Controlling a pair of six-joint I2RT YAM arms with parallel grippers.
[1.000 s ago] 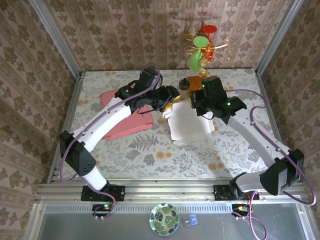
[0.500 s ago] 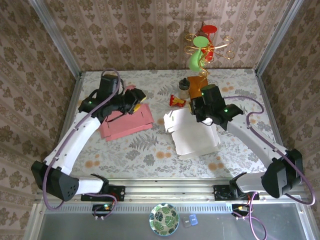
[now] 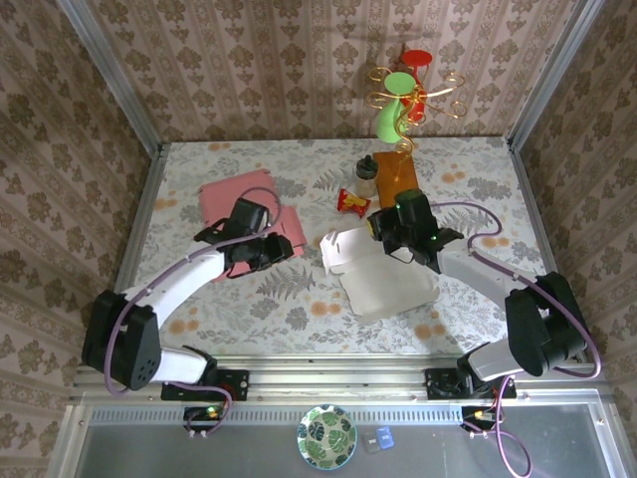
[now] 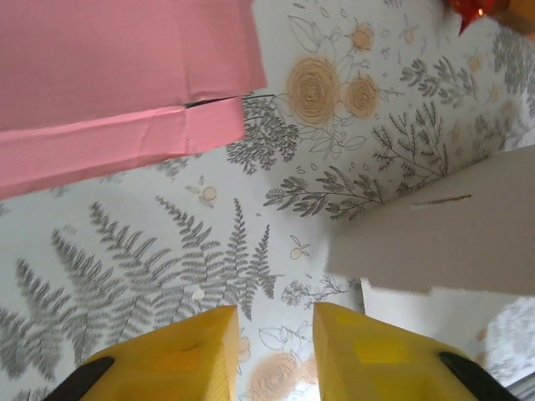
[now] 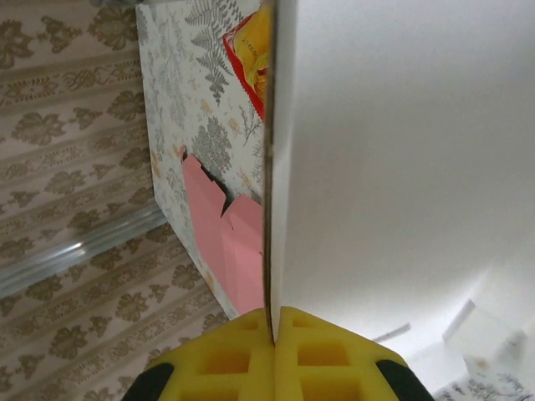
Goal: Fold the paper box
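While the white box (image 3: 227, 199) lies mid-table with a panel raised, our right gripper (image 5: 273, 323) is clamped on that panel and our left gripper (image 4: 274, 330) hangs slightly apart, empty; the folding is under way.

Left fingers (image 4: 175, 359) slightly parted; right fingers (image 5: 221, 359) pinched shut.
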